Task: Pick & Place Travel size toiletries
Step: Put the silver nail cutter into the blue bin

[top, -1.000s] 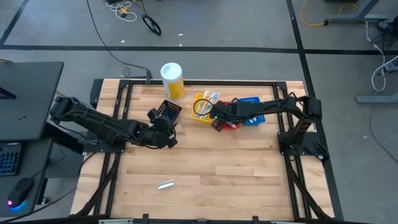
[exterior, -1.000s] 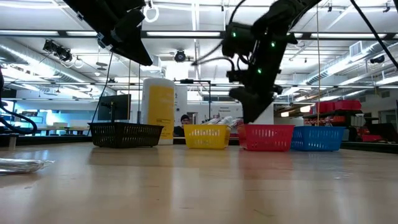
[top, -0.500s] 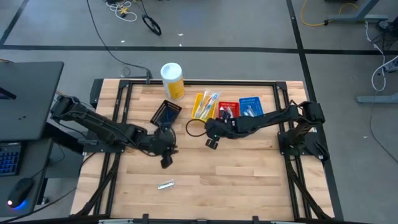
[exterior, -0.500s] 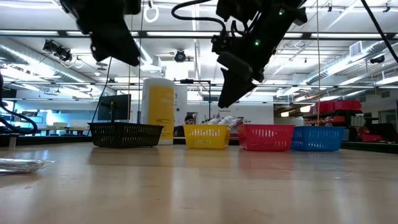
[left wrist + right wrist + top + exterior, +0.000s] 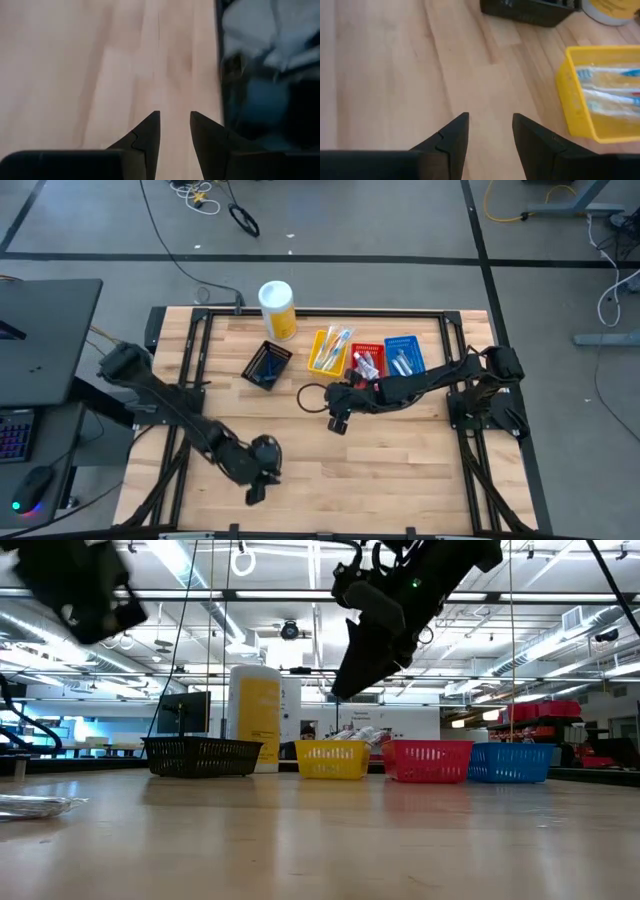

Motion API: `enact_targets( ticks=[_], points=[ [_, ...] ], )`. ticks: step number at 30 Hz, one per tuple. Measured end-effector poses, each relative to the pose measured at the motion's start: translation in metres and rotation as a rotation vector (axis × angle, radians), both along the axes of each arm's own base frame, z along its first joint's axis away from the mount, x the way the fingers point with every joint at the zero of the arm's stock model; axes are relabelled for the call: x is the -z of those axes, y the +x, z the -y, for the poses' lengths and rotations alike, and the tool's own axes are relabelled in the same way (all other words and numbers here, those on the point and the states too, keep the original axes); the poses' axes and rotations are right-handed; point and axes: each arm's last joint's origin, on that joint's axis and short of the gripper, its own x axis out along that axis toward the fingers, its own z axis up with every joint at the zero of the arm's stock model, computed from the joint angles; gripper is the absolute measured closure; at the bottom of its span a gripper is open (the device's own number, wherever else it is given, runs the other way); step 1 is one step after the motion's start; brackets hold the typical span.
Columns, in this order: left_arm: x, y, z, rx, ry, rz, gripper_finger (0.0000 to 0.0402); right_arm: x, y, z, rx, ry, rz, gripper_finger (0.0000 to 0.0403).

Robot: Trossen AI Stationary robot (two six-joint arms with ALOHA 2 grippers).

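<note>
A: Where are the pincers placed, and is anything held?

B: The left pincer (image 5: pixel 254 490) is seen low over the near part of the desk (image 5: pixel 400 470), its fingers slightly parted with nothing between them. The right pincer (image 5: pixel 336 423) is held above mid-desk, just in front of the trays, partly open and empty.

A: And the toiletries?

B: One loose clear-wrapped packet (image 5: pixel 32 805) is found flat on the desk near the front edge (visible only in the low view; from above it is probably hidden under the left arm). Toothbrushes (image 5: pixel 607 102) are laid in the yellow tray (image 5: pixel 330 350); more items are seen in the red tray (image 5: pixel 367 361) and blue tray (image 5: pixel 404 355), too small to be told apart.

A: What could be spoiled from here?

B: The packet is not shown between the left fingers in the wrist view, so the descent may be misaligned and bare wood may be pinched. The gap is judged narrow for a flat, slippery wrapper; the packet may be pushed along instead of being caught. The desk edge is seen close by in that same view, so a nudged packet may be swept off. If only a corner of film is gripped, the packet may be dropped on the way to a tray.

A: And the right arm?

B: It is parked across the route to the trays, so a collision may be caused during the carry unless it is withdrawn first.
</note>
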Motion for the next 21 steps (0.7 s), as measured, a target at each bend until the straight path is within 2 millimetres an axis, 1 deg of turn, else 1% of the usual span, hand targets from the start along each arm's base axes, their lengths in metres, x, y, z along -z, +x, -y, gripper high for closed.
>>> enact_targets(
  ticks=[4,8,10,12,16,21],
  points=[
    [0.037,0.0,0.014,0.094,0.074,-0.134,0.0287,-0.001,0.0,-0.01,-0.013,0.013,0.02,0.024],
    [0.064,0.004,0.018,0.042,0.051,-0.252,0.0277,-0.001,-0.003,-0.025,-0.037,0.029,0.022,0.024],
    [0.072,0.005,0.019,0.033,0.049,-0.284,0.0265,-0.001,-0.004,-0.033,-0.059,0.029,0.023,0.024],
    [0.077,0.005,0.019,0.024,0.05,-0.303,0.025,-0.001,-0.005,-0.04,-0.079,0.03,0.027,0.024],
    [0.077,0.005,0.019,0.038,0.062,-0.302,0.0224,-0.001,-0.008,-0.052,-0.113,0.029,0.027,0.024],
    [0.071,0.012,0.015,0.047,0.008,-0.329,0.0219,-0.001,-0.01,-0.058,-0.132,-0.005,0.027,0.024]
  ],
)
